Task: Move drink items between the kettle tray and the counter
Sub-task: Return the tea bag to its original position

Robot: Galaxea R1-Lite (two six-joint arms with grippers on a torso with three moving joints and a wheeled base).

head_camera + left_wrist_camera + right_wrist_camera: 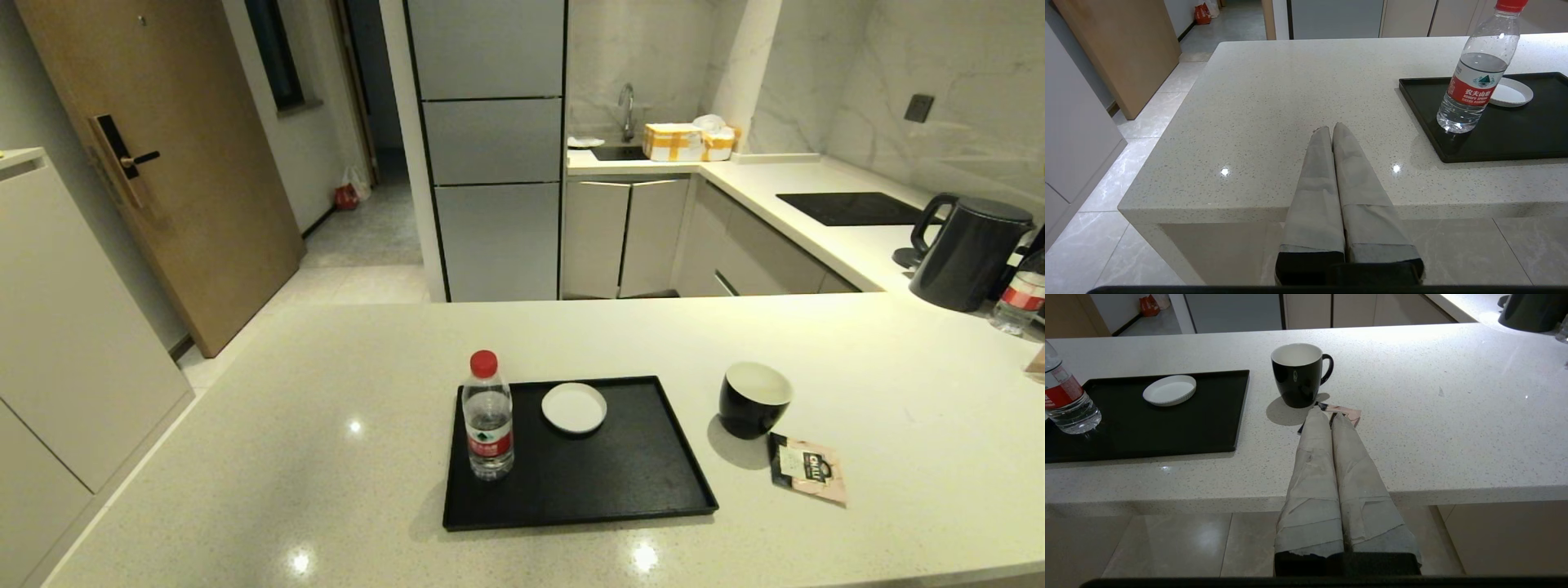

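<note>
Cup (754, 399) and sachet (808, 467) on counter (326, 425) beside tray (612, 482) (both grippers (1331, 130) (1327, 414) pressed together, empty).

Tray (620, 482) sat centred on the worktop (269, 441). On it: water bottle (487, 416) at the left edge, small dish (574, 407) just right of the bottle, toward the rear rim. Cup (753, 398) stood on the worktop right of the tray, apart from it. Sachet (808, 468) lay flat just in front and to the right of the cup. Kettle (970, 251) was far right at the back, a second bottle (1019, 296) beside it. Hob panel (853, 208) lay behind the kettle.
</note>
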